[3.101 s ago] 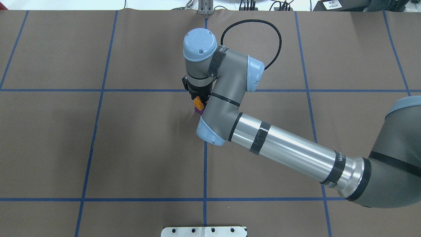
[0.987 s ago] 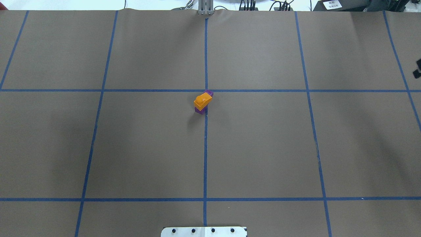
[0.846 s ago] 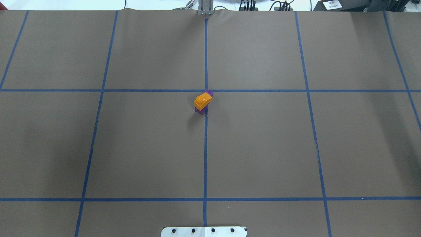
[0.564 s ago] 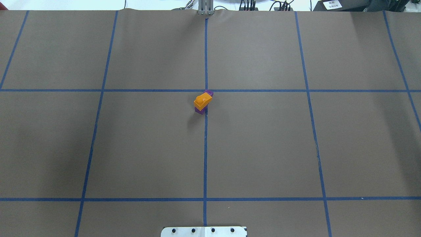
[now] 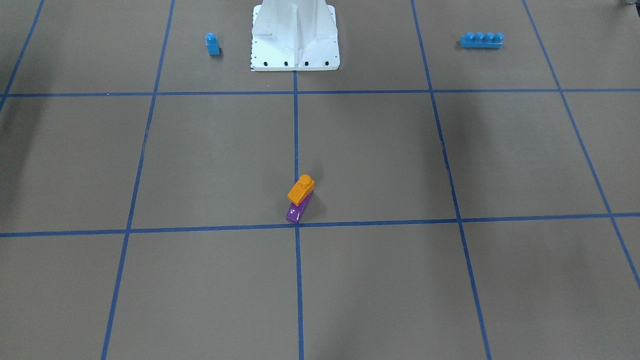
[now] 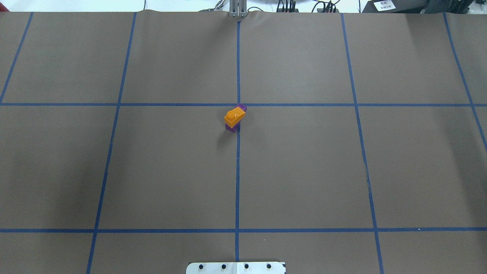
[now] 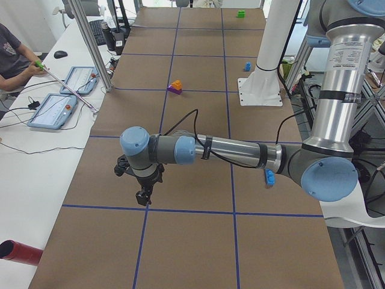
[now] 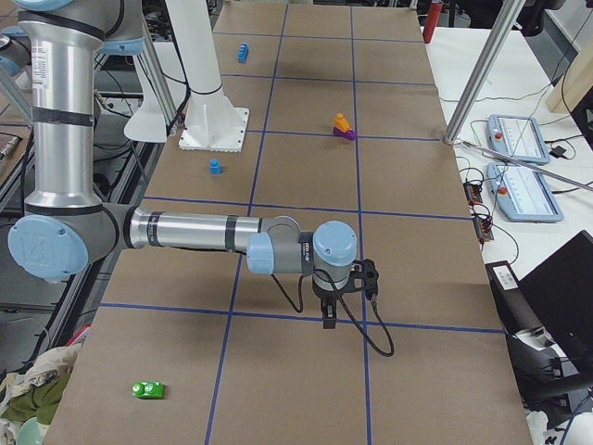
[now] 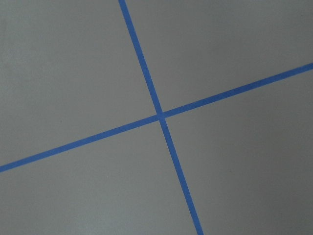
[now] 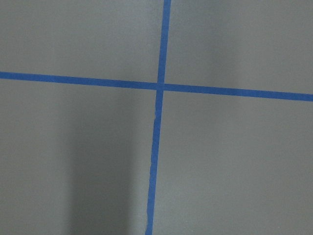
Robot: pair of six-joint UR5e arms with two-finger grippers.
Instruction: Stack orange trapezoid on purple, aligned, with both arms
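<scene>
Out at either end of the desk (image 6: 304, 171), well apart from the bricks, the left hand (image 7: 143, 195) and the right hand (image 8: 329, 315) each hang well above bare paper. These side views do not let me tell whether their fingers are apart or together. Parked so, they leave the stack unobstructed: the orange trapezoid (image 6: 234, 115) sits on the purple (image 5: 296, 212) near the desk's middle, both on roughly the same heading, so the stacking looks done.
</scene>
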